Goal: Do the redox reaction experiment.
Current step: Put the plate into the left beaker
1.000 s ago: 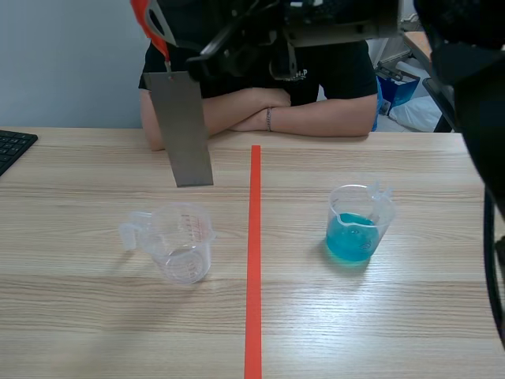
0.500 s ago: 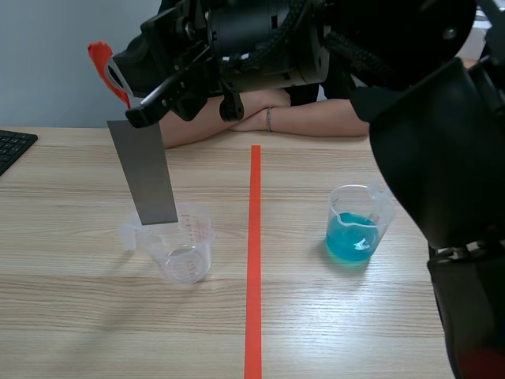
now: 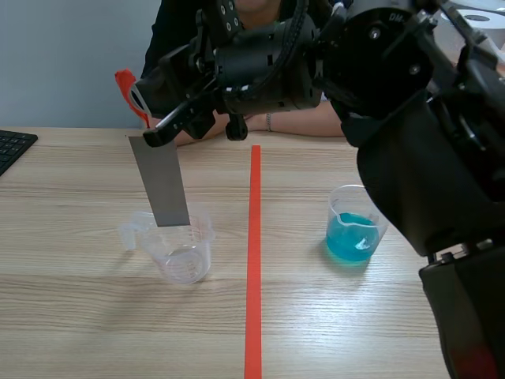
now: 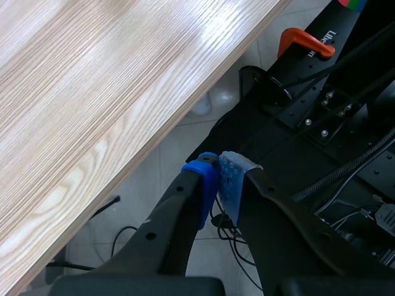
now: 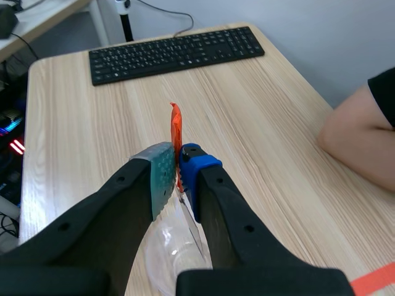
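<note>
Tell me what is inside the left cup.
No liquid shows in the left cup. The grey strip, on its orange clip, covers the far rim; whether it dips inside is unclear.

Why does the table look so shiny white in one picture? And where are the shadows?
Left wrist view: light glares off the wooden table, bleaching the grain near its edge. Scene view: the empty measuring cup and the cup of blue liquid cast only faint, soft shadows. Right wrist view: even light, no glare on the orange clip.
</note>
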Action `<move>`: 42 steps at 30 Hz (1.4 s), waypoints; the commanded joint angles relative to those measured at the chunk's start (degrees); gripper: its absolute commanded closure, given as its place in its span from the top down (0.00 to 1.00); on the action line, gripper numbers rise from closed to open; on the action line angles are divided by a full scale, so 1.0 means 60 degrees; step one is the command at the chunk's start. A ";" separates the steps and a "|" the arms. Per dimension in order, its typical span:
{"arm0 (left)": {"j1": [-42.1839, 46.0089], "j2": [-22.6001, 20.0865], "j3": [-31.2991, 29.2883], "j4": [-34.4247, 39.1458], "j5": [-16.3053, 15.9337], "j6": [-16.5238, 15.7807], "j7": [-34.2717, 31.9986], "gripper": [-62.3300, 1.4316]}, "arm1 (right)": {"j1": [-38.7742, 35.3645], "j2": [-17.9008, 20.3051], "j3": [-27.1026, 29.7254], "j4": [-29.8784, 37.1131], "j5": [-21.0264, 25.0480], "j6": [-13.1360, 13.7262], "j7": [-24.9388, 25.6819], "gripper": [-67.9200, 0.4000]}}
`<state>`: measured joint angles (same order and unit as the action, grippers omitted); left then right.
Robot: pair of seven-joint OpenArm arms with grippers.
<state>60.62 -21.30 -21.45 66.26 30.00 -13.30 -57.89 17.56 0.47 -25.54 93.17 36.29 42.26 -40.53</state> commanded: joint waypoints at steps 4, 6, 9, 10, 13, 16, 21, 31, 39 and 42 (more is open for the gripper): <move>0.0055 -0.0055 -0.0073 0.0076 -0.0062 0.0015 -0.0102 0.07 | 0.0273 -0.0025 -0.0244 -0.0415 -0.0437 0.0077 0.0809 0.03; 0.0055 -0.0055 -0.0073 0.0076 -0.0062 0.0015 -0.0106 0.07 | 0.0273 -0.0025 -0.0317 -0.0732 -0.0725 0.0077 0.1177 0.03; 0.0055 -0.0055 -0.0073 0.0076 -0.0062 0.0015 -0.0106 0.07 | 0.0273 -0.0025 -0.0415 -0.1253 -0.1209 0.0077 0.1734 0.03; 0.0055 -0.0055 -0.0073 0.0076 -0.0062 0.0015 -0.0106 0.07 | 0.0273 -0.0025 -0.0448 -0.1435 -0.1366 0.0077 0.1942 0.03; 0.0055 -0.0055 -0.0073 0.0076 -0.0062 0.0015 -0.0106 0.07 | 0.0277 -0.0025 -0.0506 -0.1963 -0.1931 0.0077 0.2575 0.03; 0.0051 -0.0055 -0.0073 0.0076 -0.0062 0.0015 -0.0106 0.07 | 0.0277 -0.0025 -0.0506 -0.2459 -0.2412 0.0077 0.3228 0.03; 0.0051 -0.0055 -0.0073 0.0076 -0.0062 0.0015 -0.0106 0.07 | 0.0299 -0.0025 -0.0506 -0.2947 -0.3140 0.0077 0.3883 0.03; 0.0051 -0.0055 -0.0073 0.0076 -0.0062 0.0015 -0.0106 0.07 | 0.0437 -0.0025 -0.0510 -0.2976 -0.3275 0.0077 0.3916 0.16; 0.0051 -0.0055 -0.0073 0.0076 -0.0062 0.0015 -0.0106 0.07 | 0.0430 -0.0025 -0.1337 -0.2976 -0.3271 0.0077 0.3883 0.36; 0.0051 -0.0055 -0.0073 0.0076 -0.0062 0.0015 -0.0106 0.07 | 0.0426 -0.0022 -0.1749 -0.2976 -0.3268 0.0077 0.3854 0.55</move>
<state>60.62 -21.30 -21.45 66.26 30.00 -13.30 -57.89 18.70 0.47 -36.25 74.83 16.01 42.26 -17.93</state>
